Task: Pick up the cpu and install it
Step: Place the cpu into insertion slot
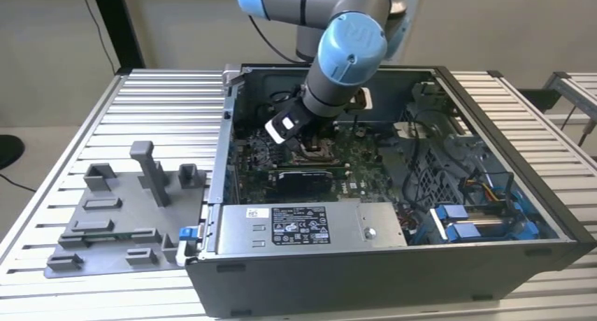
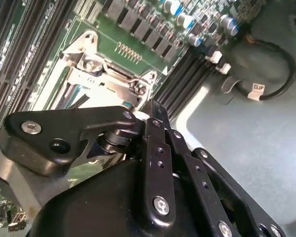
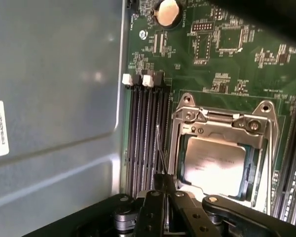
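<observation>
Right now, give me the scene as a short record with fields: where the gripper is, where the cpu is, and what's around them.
gripper: down inside the open computer case, just over the motherboard
cpu: lying flat within the socket frame, silver top up
contact: cannot tell whether the gripper touches the cpu
memory slots: beside the socket frame
grey fixture: on the table, at the exterior view's left of the case

The gripper (image 2: 150, 106) hangs close over the metal socket frame (image 2: 96, 74) on the motherboard (image 2: 106, 42), possibly touching it.
</observation>
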